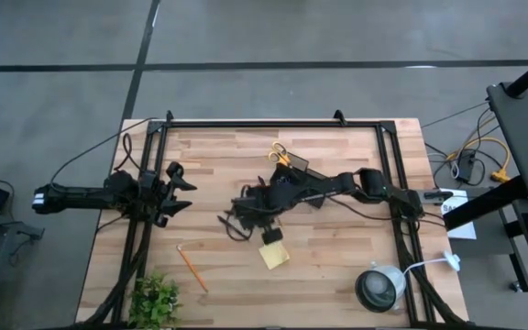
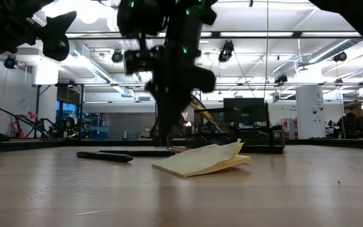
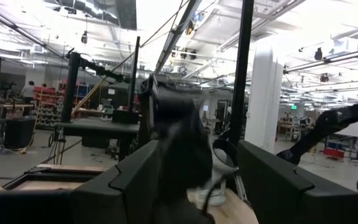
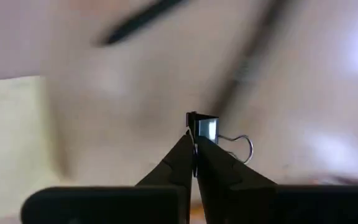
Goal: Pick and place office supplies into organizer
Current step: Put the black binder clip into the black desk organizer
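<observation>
Blur hid most of the desk (image 4: 135, 74) behind the right hand (image 4: 194, 146), whose fingertips pinched a small binder clip (image 4: 205, 129), sticky-note pad (image 1: 274, 254) just beside it. Left hand (image 1: 174, 191) waited, apparently spread.

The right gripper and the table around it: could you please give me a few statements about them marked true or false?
1. The right gripper is shut on a clip. True.
2. The scissors lie beside the plant. False: they are at the organizer, far from the plant.
3. A pencil lies on the table near the plant. True.
4. The left gripper holds the sticky pad. False: it is open at the table's left side, and the pad lies on the table.
</observation>
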`<act>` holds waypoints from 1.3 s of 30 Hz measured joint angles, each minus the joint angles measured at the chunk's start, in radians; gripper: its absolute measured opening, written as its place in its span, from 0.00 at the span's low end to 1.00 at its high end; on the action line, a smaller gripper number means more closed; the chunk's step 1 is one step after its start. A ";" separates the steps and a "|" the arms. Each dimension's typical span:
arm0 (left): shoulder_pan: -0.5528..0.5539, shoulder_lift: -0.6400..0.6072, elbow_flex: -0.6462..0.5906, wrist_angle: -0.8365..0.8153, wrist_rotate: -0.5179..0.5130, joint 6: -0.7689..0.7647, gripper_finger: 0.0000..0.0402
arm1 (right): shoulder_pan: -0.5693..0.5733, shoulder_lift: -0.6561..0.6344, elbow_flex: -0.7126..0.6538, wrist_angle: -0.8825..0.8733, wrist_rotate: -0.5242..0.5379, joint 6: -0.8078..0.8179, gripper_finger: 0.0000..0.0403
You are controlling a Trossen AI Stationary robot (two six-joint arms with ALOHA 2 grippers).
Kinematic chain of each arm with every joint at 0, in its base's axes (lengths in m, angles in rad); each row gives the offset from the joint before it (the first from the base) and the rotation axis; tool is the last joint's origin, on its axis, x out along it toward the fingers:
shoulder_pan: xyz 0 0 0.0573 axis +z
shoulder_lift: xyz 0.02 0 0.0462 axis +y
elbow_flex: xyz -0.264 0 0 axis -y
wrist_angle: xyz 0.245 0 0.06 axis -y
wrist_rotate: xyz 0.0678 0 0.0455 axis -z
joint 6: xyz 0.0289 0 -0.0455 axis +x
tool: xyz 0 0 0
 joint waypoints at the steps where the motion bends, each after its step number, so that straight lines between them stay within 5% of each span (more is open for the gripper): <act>1: 0.000 0.000 0.000 0.000 0.000 0.000 0.50 | -0.008 -0.016 0.011 -0.021 0.033 0.014 0.02; 7: 0.000 0.002 0.000 0.000 0.000 0.000 0.50 | -0.104 -0.109 0.021 -0.160 0.150 0.202 0.02; 14: 0.000 0.001 0.000 0.000 0.000 0.000 0.50 | -0.246 -0.131 -0.012 -0.350 0.024 0.377 0.02; 19: 0.000 0.001 0.000 0.000 0.000 0.000 0.50 | -0.266 -0.132 -0.075 -0.350 -0.046 0.383 0.02; 29: 0.000 0.000 0.000 0.000 0.000 0.000 0.50 | -0.263 -0.132 -0.163 -0.254 0.103 0.441 0.03; 39: 0.000 0.002 0.000 0.000 0.000 0.000 0.50 | -0.236 -0.132 -0.113 -0.247 0.085 0.399 0.29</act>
